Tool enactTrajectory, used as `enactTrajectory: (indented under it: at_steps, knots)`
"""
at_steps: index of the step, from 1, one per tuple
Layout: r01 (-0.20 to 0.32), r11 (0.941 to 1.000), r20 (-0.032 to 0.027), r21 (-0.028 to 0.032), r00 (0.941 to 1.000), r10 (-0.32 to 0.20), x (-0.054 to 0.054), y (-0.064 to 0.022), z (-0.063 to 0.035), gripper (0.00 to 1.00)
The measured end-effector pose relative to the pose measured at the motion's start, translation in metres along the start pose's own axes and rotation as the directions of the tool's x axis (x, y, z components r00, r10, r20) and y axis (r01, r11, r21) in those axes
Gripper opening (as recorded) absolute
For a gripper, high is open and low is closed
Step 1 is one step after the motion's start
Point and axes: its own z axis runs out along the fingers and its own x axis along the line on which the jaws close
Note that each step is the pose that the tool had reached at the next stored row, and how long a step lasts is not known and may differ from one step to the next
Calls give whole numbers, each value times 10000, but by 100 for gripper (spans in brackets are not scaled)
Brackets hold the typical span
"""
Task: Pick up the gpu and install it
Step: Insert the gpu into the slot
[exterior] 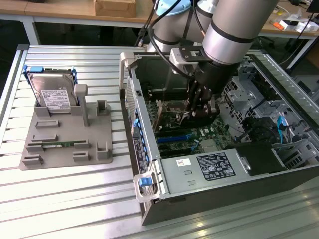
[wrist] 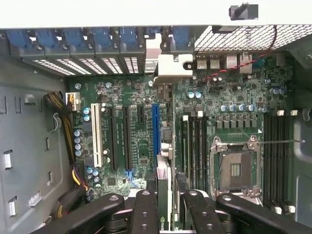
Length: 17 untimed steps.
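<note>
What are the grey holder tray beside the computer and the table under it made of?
The holder tray looks like matte grey plastic, perhaps printed: dull, blocky, no shine. The table looks like bare aluminium: silvery ribbed slats that catch the light.

The case [exterior: 219, 189] lies open on the tabletop [exterior: 75, 199] — a drive [exterior: 54, 97] stands in a holder [exterior: 65, 137] to the exterior view's left, gripper [exterior: 199, 110] with the gpu [wrist: 165, 190] inside the case.

Open slots beside the gpu [wrist: 165, 161]; drive cage [exterior: 244, 94] close alongside.
</note>
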Motion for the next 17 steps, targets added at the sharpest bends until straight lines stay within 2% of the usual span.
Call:
enactTrajectory:
  at_steps: [5, 10, 17]
  knots:
    - [30, 10000, 0, -1, 10000, -30, 42, 62, 17, 25]
    - [41, 10000, 2, -1, 10000, -41, 78, 72, 35, 25]
    - [44, 10000, 0, -2, 10000, -44, 117, 89, 123, 25]
